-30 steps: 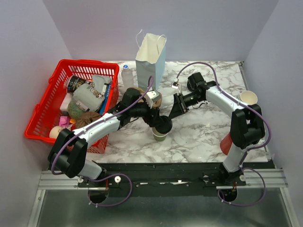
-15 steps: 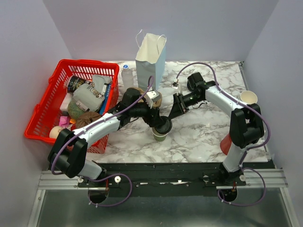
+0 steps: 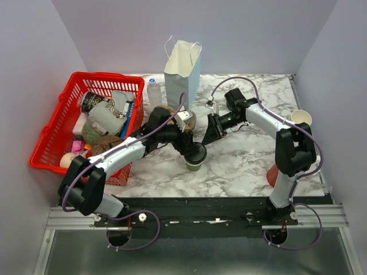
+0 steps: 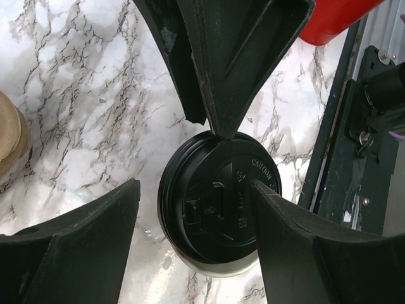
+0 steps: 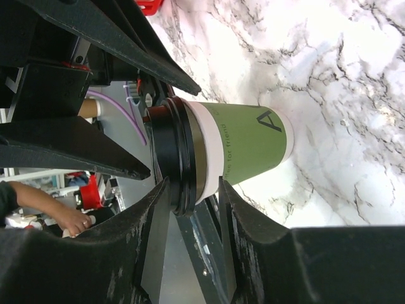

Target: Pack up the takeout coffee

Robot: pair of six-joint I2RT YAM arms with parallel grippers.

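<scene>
The takeout coffee (image 3: 195, 157) stands upright near the table's front middle: an olive-green cup (image 5: 250, 142) under a black sip lid (image 4: 218, 209). My left gripper (image 3: 191, 149) hangs over it, open. In the left wrist view the left gripper (image 4: 196, 188) straddles the lid: one finger (image 4: 297, 240) overlaps the lid's edge and the other (image 4: 82, 247) stands apart over bare marble. My right gripper (image 3: 208, 136) sits just behind and right of the cup, open. In the right wrist view the right gripper (image 5: 193, 183) has its tips level with the lid's rim, with nothing held.
A white paper bag (image 3: 182, 66) stands open at the back middle, with a clear bottle (image 3: 153, 91) beside it. A red basket (image 3: 54, 134) full of goods fills the left. At the right edge are a red cup (image 3: 274, 175) and a white-rimmed cup (image 3: 300, 118).
My right gripper has hardly moved, with its jaws slightly wider. The left arm and the cup have not moved.
</scene>
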